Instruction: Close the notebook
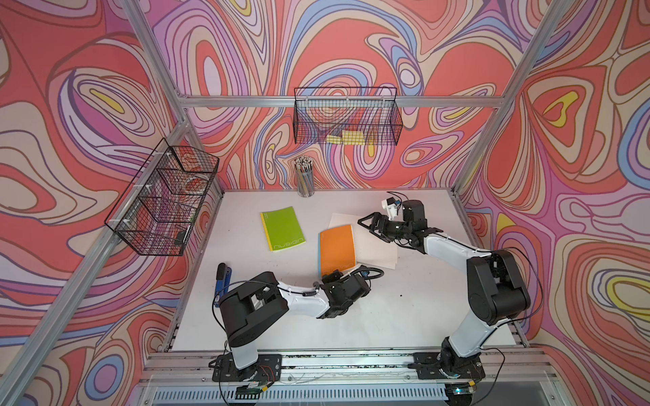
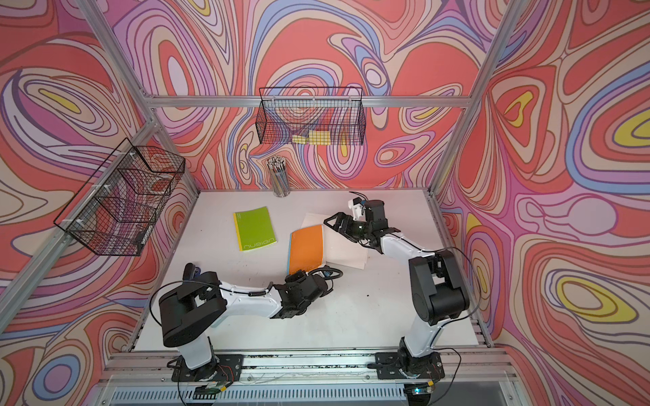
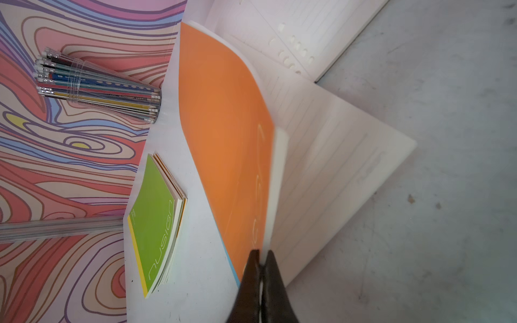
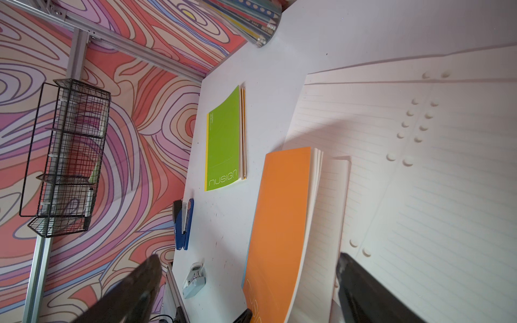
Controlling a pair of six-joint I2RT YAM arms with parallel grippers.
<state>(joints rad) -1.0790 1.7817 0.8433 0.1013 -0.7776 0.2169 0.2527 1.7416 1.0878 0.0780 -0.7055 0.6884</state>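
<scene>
Orange notebook [image 1: 336, 249] lies half open on the white table [image 1: 404, 316], its near corner pinched between the clenched black fingers of the left gripper [image 3: 260, 260]. In both top views the wrist covers that grip almost wholly. The matte cover and a thin sheaf of cream pages arch up from the fingers in a smooth curve. A pale blue strip under the cover's edge is too narrow to identify. Well left of those fingers lies a blue stapler [image 4: 183, 223], its near end hidden by the left arm from above. Ahead and left of them a closed green notebook [image 1: 283, 228] lies flat, smooth-covered with a yellow strip along one long edge. Farther ahead stands a clear cup of pencils [image 1: 305, 179], cut off in the right wrist view. Right of the fingers, lined sheets [image 4: 447, 181] with punched holes lie flat beneath the notebook, partly running out of frame. Above them hovers the right gripper [image 1: 364, 222], its dark fingers spread wide and empty, blurred and cropped in its own camera.
</scene>
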